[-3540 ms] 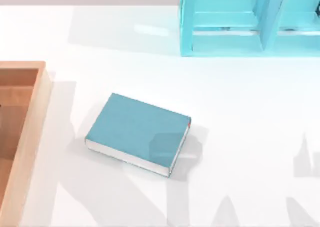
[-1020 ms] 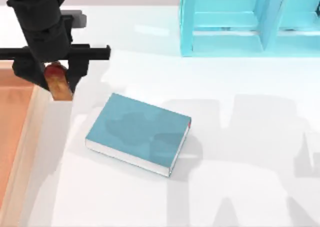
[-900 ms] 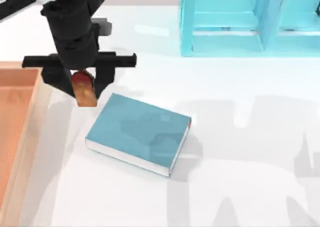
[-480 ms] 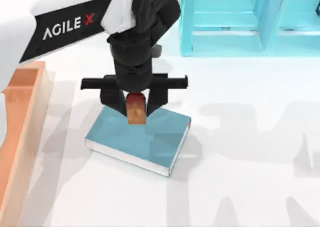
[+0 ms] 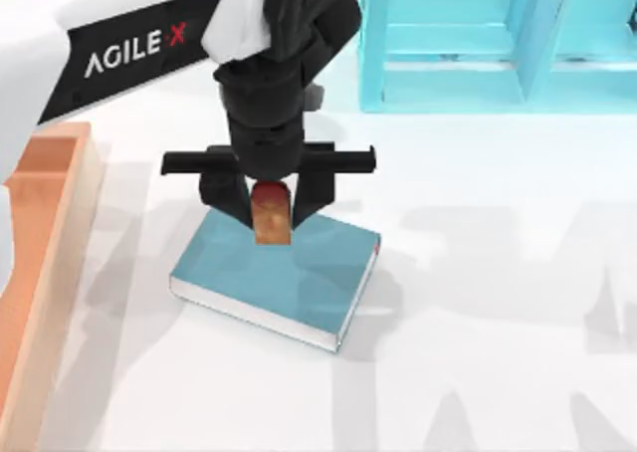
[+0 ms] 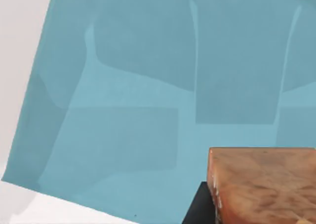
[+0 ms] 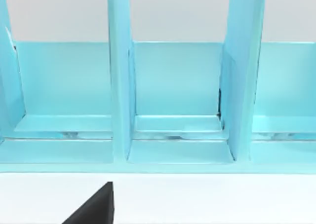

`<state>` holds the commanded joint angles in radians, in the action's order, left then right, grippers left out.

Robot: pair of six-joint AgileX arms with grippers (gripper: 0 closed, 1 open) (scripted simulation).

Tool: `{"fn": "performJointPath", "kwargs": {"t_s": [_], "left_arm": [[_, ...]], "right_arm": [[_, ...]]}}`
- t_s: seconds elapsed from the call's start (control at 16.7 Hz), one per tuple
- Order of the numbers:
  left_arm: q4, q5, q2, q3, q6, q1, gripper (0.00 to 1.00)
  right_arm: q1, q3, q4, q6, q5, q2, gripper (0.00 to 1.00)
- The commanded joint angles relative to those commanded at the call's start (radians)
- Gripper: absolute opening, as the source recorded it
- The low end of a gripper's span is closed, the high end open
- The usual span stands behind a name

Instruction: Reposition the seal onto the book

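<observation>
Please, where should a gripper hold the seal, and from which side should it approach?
Best by its two flat brown side faces just under the reddish top, coming from above: the seal is a small block standing over the book, as the left gripper holds it.

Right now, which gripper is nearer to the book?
Left. The left gripper holds the seal directly over the book, near its far edge. The right gripper is away from it, facing the light-blue shelf unit.

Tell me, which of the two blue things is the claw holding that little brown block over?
The book, the flat teal hardcover lying mid-table. The left gripper holds the seal above it. The other, the light-blue shelf unit, stands upright at the table's far edge.
</observation>
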<state>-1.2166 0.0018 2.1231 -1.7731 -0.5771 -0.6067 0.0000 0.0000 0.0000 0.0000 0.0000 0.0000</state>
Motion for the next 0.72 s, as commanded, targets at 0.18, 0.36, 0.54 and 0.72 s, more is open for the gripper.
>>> {"fn": "performJointPath", "kwargs": {"t_s": [0.18, 0.36, 0.54, 0.72], "left_arm": [[0.0, 0.0, 0.0, 0.0, 0.0, 0.0, 0.08], [0.0, 0.0, 0.0, 0.0, 0.0, 0.0, 0.3], [0.0, 0.0, 0.0, 0.0, 0.0, 0.0, 0.53], [0.0, 0.0, 0.0, 0.0, 0.0, 0.0, 0.75]], "right_arm": [[0.0, 0.0, 0.0, 0.0, 0.0, 0.0, 1.0], [0.0, 0.0, 0.0, 0.0, 0.0, 0.0, 1.0], [0.0, 0.0, 0.0, 0.0, 0.0, 0.0, 1.0], [0.0, 0.0, 0.0, 0.0, 0.0, 0.0, 1.0]]}}
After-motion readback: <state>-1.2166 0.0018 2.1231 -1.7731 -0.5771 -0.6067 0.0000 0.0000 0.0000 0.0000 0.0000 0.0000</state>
